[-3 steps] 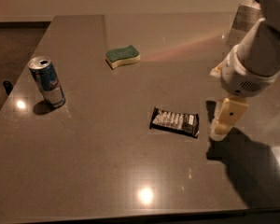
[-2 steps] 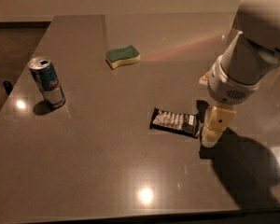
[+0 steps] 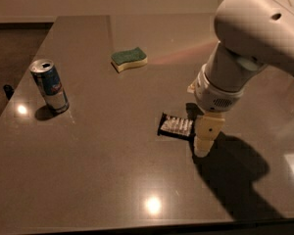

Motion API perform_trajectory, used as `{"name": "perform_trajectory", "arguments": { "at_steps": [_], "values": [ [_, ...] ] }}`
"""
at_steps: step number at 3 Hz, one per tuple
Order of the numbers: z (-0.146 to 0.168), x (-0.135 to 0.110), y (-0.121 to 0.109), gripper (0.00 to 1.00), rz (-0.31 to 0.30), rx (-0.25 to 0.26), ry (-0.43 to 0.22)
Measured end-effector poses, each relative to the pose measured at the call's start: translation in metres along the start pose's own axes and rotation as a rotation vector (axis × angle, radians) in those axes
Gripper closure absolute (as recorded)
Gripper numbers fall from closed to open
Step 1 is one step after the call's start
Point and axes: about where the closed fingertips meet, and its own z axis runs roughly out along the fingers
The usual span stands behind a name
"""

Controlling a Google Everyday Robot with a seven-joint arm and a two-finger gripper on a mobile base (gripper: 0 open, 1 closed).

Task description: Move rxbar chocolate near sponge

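Observation:
The rxbar chocolate (image 3: 175, 126) is a flat black bar with white print, lying on the table right of centre. Its right end is hidden behind my gripper (image 3: 205, 140), which hangs down from the large white arm and reaches the table at the bar's right end. The sponge (image 3: 129, 58), green on top and pale yellow below, lies farther back and to the left, well apart from the bar.
A blue-silver drink can (image 3: 49, 85) stands upright at the left of the brown table (image 3: 98, 170). The table's left edge runs just behind the can, and its front edge is near the bottom of the view. The arm's shadow falls at the right.
The arm has swung left and nearer the camera. The gripper has moved from just right of the bar to over its right end. The bar, sponge and can have not moved.

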Motion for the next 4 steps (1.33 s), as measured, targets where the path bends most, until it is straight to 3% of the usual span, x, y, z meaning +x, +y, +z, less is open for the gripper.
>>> {"name": "perform_trajectory", "arguments": {
  "at_steps": [1, 3, 4],
  "values": [
    [0.0087, -0.0045, 0.0017, 0.17, -0.011, -0.026, 0.015],
    [0.0042, -0.0071, 0.0014, 0.79, -0.009, -0.045, 0.030],
    [0.0024, -0.0075, 0.0012, 1.00, -0.009, -0.045, 0.030]
  ]
}}
